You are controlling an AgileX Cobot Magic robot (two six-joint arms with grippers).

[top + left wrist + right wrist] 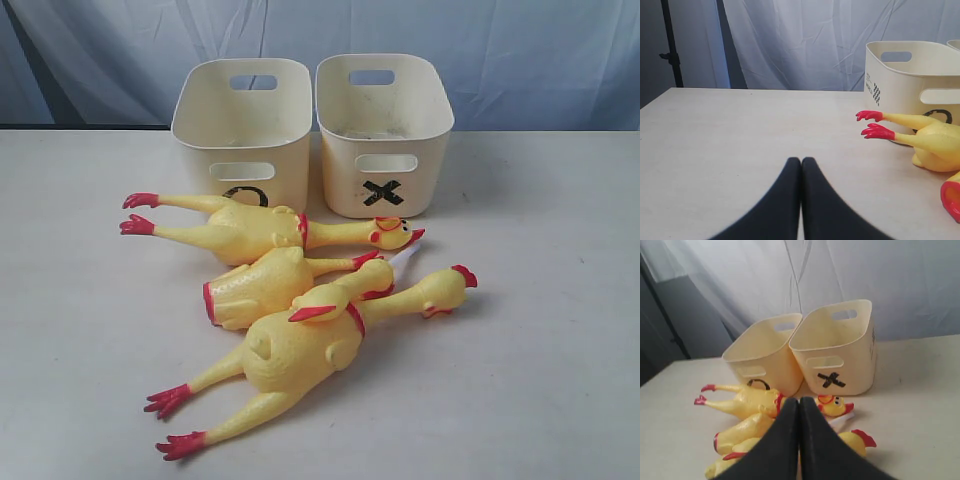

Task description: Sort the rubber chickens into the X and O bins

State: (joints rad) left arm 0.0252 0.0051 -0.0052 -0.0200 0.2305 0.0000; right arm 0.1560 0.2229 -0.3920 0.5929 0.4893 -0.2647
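As we look down in the exterior view, a pale table (pixel 540 380) fills most of the frame, with a bluish-white curtain (pixel 480 40) across the top. Two cream plastic tubs with handle slots stand side by side in the upper middle. The O bin (pixel 240 125) is on the left, its black O half hidden behind a chicken. The X bin (pixel 385 135) is on the right, its black X plain on the near wall. All four rubber chickens lie on the table in a tight heap just in front of the tubs, at the centre of the frame. The rear large chicken (pixel 250 228) lies crosswise, its red feet pointing left and its head just below the X. The front large chicken (pixel 300 355) lies on a slant, red feet at the lower left, red-combed head right of centre. Between them lie the first small chicken (pixel 255 288), a red end facing left, and the second small chicken (pixel 345 292), resting against the front one's neck; we cannot fully tell their parts apart. In the left wrist view, the left gripper (pixel 801 167) has its black fingers pressed together, holding nothing, over bare table, apart from the rear chicken's feet. In the right wrist view, the right gripper (pixel 799 407) is likewise pressed tight and empty, pointing toward the heap, with both tubs beyond.
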